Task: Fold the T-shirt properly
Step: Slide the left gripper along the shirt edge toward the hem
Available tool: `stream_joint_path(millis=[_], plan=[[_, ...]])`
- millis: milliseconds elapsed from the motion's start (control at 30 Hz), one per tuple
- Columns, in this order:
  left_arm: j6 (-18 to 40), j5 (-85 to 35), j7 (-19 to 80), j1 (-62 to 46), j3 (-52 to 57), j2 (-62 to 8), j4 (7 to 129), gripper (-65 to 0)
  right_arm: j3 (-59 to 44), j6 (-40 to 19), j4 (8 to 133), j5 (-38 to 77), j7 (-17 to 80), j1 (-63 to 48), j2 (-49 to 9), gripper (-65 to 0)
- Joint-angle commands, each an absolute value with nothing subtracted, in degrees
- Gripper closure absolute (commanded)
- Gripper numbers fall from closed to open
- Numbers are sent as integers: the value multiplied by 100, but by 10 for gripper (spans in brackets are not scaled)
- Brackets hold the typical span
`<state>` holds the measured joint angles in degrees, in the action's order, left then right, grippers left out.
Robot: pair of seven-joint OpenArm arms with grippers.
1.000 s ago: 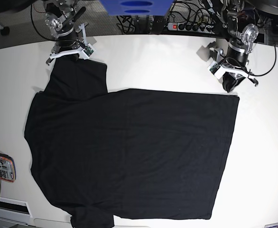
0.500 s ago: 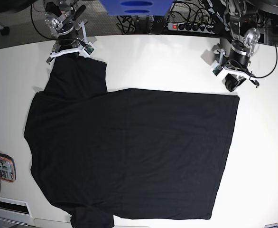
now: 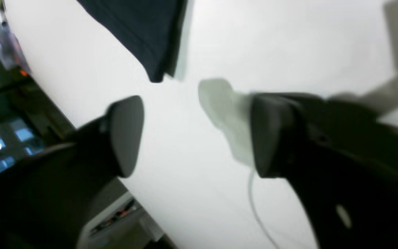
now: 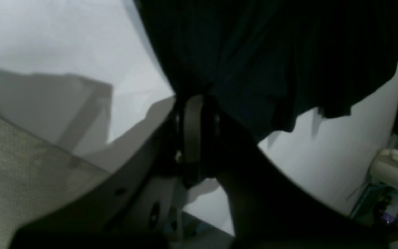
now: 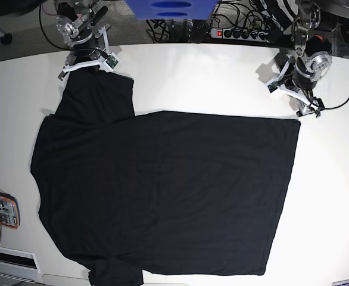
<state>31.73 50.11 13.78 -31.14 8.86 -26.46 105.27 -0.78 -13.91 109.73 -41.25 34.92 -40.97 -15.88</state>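
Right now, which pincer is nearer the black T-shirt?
Right. The right pincer is shut on the T-shirt at its sleeve edge, touching it. The left pincer is open over bare table, just off the shirt's corner, holding nothing.

plain black T-shirt (image 5: 162, 190), white table (image 5: 329, 196), blue panel (image 5: 170, 8), black gripper pads (image 3: 124, 135)

One T-shirt (image 5: 162, 190) spread on one table (image 5: 210, 77), two grippers, the right gripper (image 5: 86, 62) at the shirt's far left sleeve, the left gripper (image 5: 298, 95) just beyond its far right corner, one power strip (image 5: 237, 34) behind the table, one orange-trimmed device (image 5: 0, 208) left of the shirt
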Motion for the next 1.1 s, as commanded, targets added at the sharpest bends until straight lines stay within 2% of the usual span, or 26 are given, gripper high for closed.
stream_joint_path(millis=[0,100,267,467,633,833,1067], plan=[[3213,5024,1490,-3160,857,-2774,10633,-525,-101,-1385,11064,-4154,3495,-4136,-1622,0],[3213,5024,1490,-2870,708,-2853,10598,-583,-101,-1385,11064,-4154,3495,-4136,-1622,0],[3248,5024,1490,-2765,637,-2862,10510,-624,-101,-1385,11064,-4154,3495,-4136,-1622,0],[3266,5024,1490,-2765,637,-2879,10492,-623,-101,-1385,11064,-4154,3495,-4136,-1622,0],[3266,5024,1490,-2598,629,-3029,10018,-622,-101,-1385,11064,-4154,3495,-4136,-1613,0],[3266,5464,1516,-2334,338,-3073,9209,-622,-101,-1385,11064,-4154,3495,-4136,-1613,0],[3266,5464,1516,-2193,-40,-3081,9112,-622,-101,-1385,11064,-4154,3495,-4136,-1613,0]])
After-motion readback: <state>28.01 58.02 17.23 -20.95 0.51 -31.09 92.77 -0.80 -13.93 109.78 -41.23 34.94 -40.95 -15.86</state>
